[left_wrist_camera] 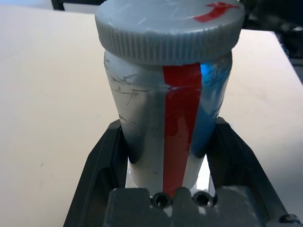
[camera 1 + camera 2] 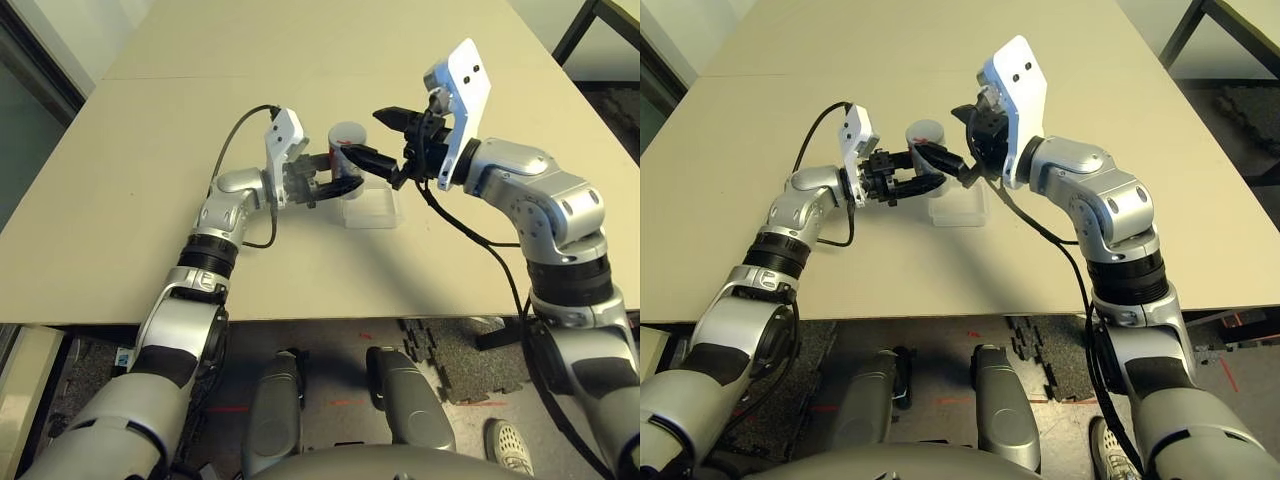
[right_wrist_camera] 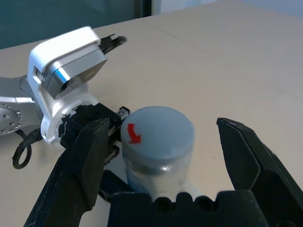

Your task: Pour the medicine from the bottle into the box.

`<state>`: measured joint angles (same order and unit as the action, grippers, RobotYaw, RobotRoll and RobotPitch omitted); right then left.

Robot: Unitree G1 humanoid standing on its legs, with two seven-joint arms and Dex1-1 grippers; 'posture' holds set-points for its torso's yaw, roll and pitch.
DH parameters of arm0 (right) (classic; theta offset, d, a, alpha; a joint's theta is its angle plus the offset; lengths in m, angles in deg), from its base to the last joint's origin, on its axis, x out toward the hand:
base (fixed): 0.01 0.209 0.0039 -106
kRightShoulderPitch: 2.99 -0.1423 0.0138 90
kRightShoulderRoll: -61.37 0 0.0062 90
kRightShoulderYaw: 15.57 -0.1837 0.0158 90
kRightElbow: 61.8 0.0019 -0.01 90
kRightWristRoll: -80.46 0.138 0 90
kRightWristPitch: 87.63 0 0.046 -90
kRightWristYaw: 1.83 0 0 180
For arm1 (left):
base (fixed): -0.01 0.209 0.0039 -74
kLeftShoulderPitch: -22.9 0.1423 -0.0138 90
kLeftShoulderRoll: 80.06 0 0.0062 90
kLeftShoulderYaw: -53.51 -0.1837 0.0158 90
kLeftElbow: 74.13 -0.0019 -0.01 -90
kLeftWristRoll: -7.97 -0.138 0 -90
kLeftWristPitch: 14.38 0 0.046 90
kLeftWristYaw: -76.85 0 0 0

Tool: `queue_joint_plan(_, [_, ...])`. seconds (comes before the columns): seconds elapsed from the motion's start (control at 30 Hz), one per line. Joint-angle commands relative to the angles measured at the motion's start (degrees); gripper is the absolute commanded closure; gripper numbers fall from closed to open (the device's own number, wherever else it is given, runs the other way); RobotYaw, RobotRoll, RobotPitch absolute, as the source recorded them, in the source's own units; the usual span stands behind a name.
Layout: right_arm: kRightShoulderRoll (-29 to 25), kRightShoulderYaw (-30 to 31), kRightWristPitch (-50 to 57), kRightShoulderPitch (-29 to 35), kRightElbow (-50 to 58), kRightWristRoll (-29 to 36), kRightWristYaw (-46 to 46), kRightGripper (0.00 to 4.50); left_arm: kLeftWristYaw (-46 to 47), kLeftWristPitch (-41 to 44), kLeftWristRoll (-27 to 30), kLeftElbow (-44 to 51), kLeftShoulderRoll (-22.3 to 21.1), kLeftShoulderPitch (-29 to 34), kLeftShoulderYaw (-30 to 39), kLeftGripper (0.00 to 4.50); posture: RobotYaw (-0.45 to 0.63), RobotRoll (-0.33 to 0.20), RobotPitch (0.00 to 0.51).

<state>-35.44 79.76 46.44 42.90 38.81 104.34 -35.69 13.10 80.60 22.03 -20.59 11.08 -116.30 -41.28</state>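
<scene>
No writing is showing on the bottle (image 1: 161,118), just a red stripe down its grey side and a red mark on the cap (image 3: 158,135). The left claw (image 2: 335,178) is clamping the bottle upright, mid-desk, just above the clear box (image 2: 368,208). The right claw (image 3: 163,156) is hanging spread wide on either side of the cap, touching nothing.

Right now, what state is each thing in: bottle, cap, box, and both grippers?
bottle: upright, held off the table beside the box, gripped round its body.
cap: on the bottle.
box: on the table, open-topped; contents can't be told.
left gripper: shut on the bottle.
right gripper: open, fingers either side of the cap, not touching.
</scene>
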Motion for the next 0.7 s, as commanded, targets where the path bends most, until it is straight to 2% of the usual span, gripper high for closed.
queue_joint_plan(0.03, [0.1, 0.8, -0.5, -0.1, -0.8, -0.6, -0.8, 0.00, -0.8, 1.2, -0.3, 1.6, 0.1, -0.6, -0.8, 1.97, -0.19, 0.000, 0.154])
queue_joint_plan(0.1, [0.1, 1.0, -0.5, -0.1, -0.8, -0.7, -1.1, 0.38, -0.8, 1.4, -0.3, 1.9, 0.1, -0.6, -0.8, 1.97, -0.18, 0.000, 0.154])
queue_joint_plan(0.27, [0.4, 1.1, -1.1, -0.1, -0.7, -1.0, -1.9, 1.93, -1.1, 1.9, -0.1, 2.5, 0.1, -0.6, -0.9, 1.97, -0.18, 0.000, 0.154])
queue_joint_plan(0.53, [-0.1, 0.5, -2.8, -0.8, -1.0, 0.2, -5.3, 1.93, -2.5, 2.9, 0.2, 4.3, -0.3, -0.2, -1.4, 1.97, -0.19, 0.000, 0.153])
queue_joint_plan(0.7, [-3.2, -1.0, -8.2, -4.4, -7.4, 3.3, -18.0, 1.93, -5.3, 5.6, 1.6, 9.4, -1.2, -0.3, -2.1, 1.97, -0.19, 0.000, 0.153])
